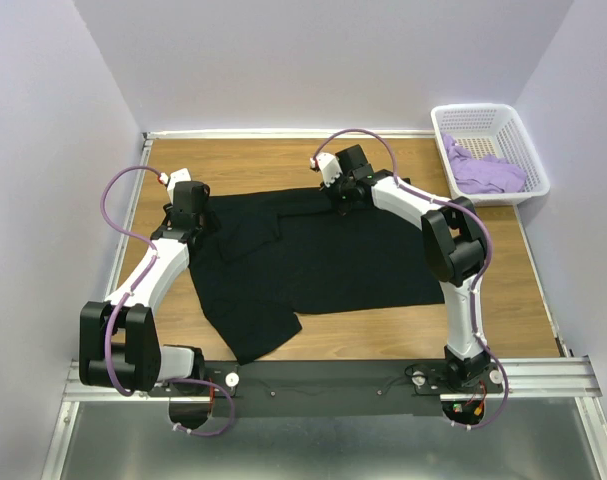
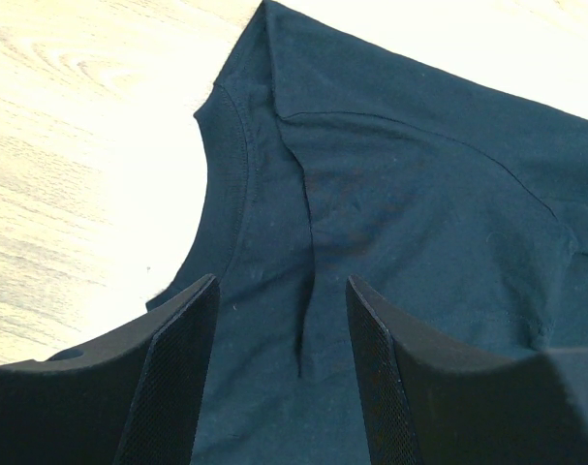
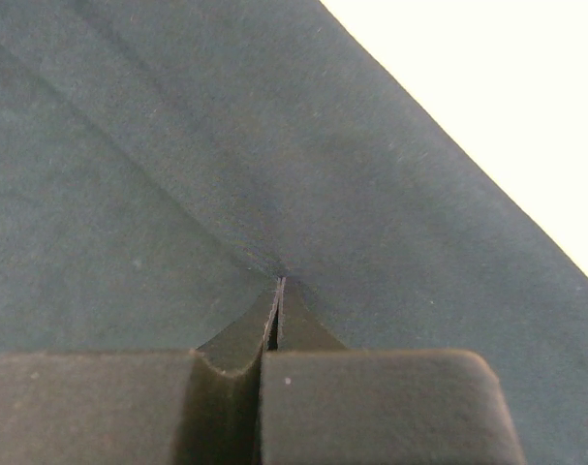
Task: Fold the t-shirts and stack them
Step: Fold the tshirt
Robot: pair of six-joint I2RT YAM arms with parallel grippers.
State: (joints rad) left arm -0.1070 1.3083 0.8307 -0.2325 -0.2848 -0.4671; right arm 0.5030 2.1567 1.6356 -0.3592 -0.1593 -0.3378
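Note:
The large black t-shirt (image 1: 323, 260) lies spread on the wooden table, partly folded, with one sleeve hanging toward the near edge. My left gripper (image 1: 196, 228) is at its left end, open and well above the cloth beside the collar (image 2: 231, 145); the jaws (image 2: 282, 283) stand on either side of a small crease. My right gripper (image 1: 345, 203) is at the shirt's far edge, shut, with cloth puckering into its tips (image 3: 279, 283). The lavender t-shirt (image 1: 483, 172) lies crumpled in the basket.
The white lattice basket (image 1: 473, 108) stands at the far right corner of the table. Bare wood (image 1: 243, 160) shows behind the shirt, and more lies to its right. White walls close in the table on three sides.

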